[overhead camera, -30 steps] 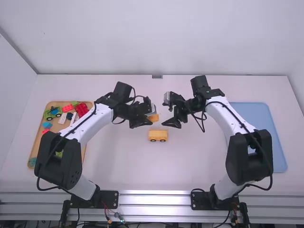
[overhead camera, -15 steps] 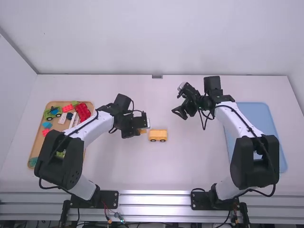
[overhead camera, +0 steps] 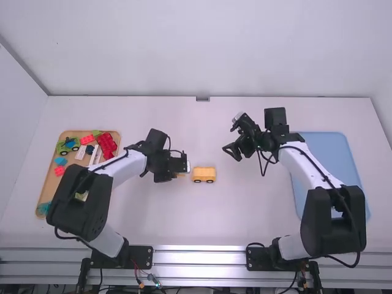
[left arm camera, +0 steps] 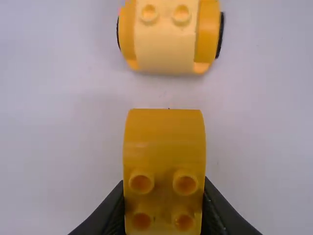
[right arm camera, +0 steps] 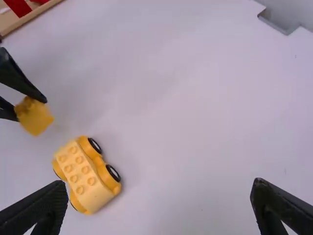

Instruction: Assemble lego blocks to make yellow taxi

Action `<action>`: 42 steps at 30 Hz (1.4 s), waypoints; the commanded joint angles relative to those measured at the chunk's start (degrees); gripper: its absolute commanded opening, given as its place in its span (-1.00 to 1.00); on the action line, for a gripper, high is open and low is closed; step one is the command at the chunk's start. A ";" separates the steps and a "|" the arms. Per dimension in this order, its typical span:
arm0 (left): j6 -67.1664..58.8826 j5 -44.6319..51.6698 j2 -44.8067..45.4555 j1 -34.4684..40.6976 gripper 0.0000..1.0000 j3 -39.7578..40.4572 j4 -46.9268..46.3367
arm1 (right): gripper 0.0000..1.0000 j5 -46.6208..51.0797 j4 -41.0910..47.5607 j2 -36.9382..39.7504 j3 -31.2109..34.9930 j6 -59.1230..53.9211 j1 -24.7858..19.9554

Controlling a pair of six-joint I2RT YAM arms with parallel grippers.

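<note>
Orange block [left arm camera: 164, 129], clamped in left gripper [left arm camera: 164, 196]; probably light, stiff (slightly slick); best pinched by flat sides. Right gripper [right arm camera: 160, 188]: open.

The yellow car base [overhead camera: 204, 173] stands upright on its black wheels on the white table [overhead camera: 245, 214], with 2 rows of 4 studs on top. The yellow-orange block [left arm camera: 164, 127], curved and smooth on 1 end, 4 studs showing, is held near the base, not touching it.
</note>
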State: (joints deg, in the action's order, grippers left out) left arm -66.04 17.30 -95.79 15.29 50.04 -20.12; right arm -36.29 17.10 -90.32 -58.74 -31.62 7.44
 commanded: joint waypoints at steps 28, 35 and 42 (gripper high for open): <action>-5.77 4.35 -10.10 -3.93 0.43 4.76 -2.32 | 0.97 3.17 0.90 1.62 0.66 -1.16 5.68; -7.28 8.28 -9.73 -4.24 0.99 4.76 -2.71 | 0.97 3.34 0.92 1.62 0.66 -1.18 5.60; -13.44 28.94 -9.44 -12.39 0.98 4.04 -2.73 | 0.97 3.39 0.96 1.62 0.66 -1.20 5.25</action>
State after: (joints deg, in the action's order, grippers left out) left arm -77.06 34.85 -105.54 5.96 54.04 -22.85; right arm -32.62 17.98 -89.86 -58.74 -33.04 13.04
